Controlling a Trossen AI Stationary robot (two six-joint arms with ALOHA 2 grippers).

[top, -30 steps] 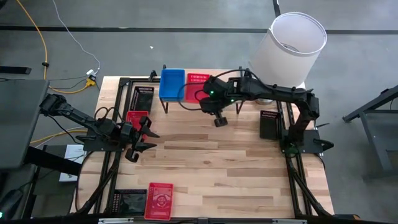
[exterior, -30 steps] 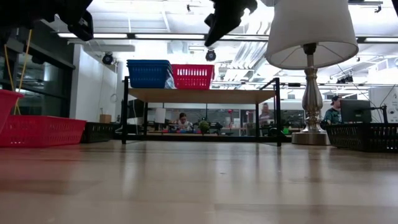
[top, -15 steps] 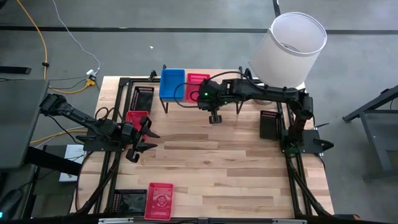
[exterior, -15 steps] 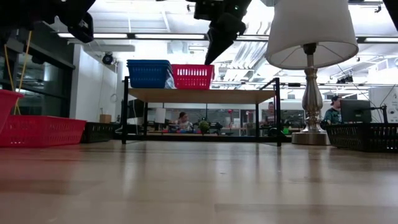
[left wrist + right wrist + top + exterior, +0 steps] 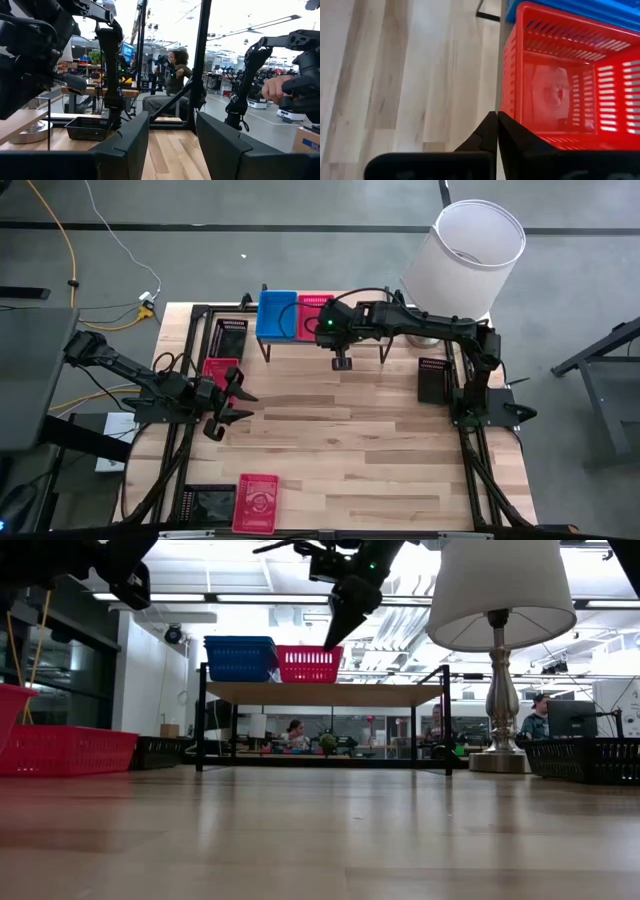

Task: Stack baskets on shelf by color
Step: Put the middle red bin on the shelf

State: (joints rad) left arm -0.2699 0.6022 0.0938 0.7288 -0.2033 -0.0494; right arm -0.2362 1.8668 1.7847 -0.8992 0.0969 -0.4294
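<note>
The shelf (image 5: 320, 340) stands at the table's far middle, with a blue basket (image 5: 277, 314) and a red basket (image 5: 312, 308) side by side on its top. My right gripper (image 5: 330, 638) is shut and slants down just above the right end of the red basket (image 5: 309, 663). In the right wrist view the shut gripper (image 5: 496, 120) lies close beside the basket's side wall (image 5: 510, 75). My left gripper (image 5: 226, 394) waits open at the left with nothing between its fingers, near another red basket (image 5: 216, 368). My right gripper's shut fingertips (image 5: 492, 125) stand right beside the red basket's side wall, coming from above and slanting down. I cannot tell whether they touch it.
A white-shaded lamp (image 5: 470, 250) stands at the far right. Black baskets rest at the right (image 5: 433, 378), the far left (image 5: 231, 335) and the near left (image 5: 208, 502), with a red basket (image 5: 258, 502) beside the last. People sit in the room beyond.
My right gripper has gone toward the table's far edge and down to the red basket on the shelf, tipping more steeply downward and staying shut. The baskets have not moved.
</note>
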